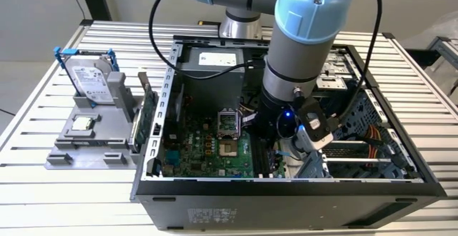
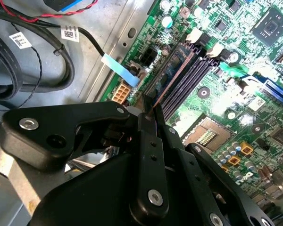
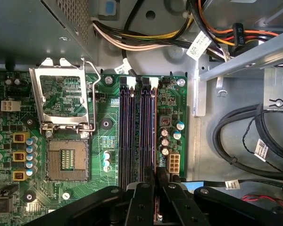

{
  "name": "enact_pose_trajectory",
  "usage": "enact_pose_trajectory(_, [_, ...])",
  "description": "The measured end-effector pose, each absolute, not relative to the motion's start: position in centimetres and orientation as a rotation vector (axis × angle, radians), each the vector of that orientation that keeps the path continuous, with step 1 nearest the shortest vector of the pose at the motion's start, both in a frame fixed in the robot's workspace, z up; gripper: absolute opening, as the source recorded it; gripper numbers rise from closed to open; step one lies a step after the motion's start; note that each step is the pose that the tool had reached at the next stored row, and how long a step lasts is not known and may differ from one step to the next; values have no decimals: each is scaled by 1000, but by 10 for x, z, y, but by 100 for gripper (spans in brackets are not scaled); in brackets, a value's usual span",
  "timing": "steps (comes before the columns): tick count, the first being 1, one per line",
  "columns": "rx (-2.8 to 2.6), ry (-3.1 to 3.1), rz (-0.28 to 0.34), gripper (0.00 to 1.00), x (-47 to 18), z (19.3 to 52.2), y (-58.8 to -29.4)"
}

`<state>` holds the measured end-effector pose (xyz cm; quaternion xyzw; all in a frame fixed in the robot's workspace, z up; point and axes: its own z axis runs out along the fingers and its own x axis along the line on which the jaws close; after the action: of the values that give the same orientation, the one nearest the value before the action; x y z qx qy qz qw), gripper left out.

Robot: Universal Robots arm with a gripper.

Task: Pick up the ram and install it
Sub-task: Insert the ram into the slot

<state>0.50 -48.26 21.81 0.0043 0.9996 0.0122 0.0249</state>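
Pincer [image 2: 153, 110] is clenching the ram [image 2: 172, 80] edge-on, lowering it over the outermost black memory slot [image 3: 150, 136] on the motherboard [image 3: 108, 136] inside the computer case [image 1: 286, 187]. Risk: any tilt or offset could be jamming the stick against the slot walls.

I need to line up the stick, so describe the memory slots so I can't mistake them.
Inside the open computer case, find the green motherboard and its square processor socket. Beside the socket run the memory slots: four long, dark, narrow parallel channels with white clips at one end, unlike the small white connector nearby.
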Motion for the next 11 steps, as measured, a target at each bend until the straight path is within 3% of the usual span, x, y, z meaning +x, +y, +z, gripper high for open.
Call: enact_pose_trajectory(11, [13,3091,36,0,4,217,-481])
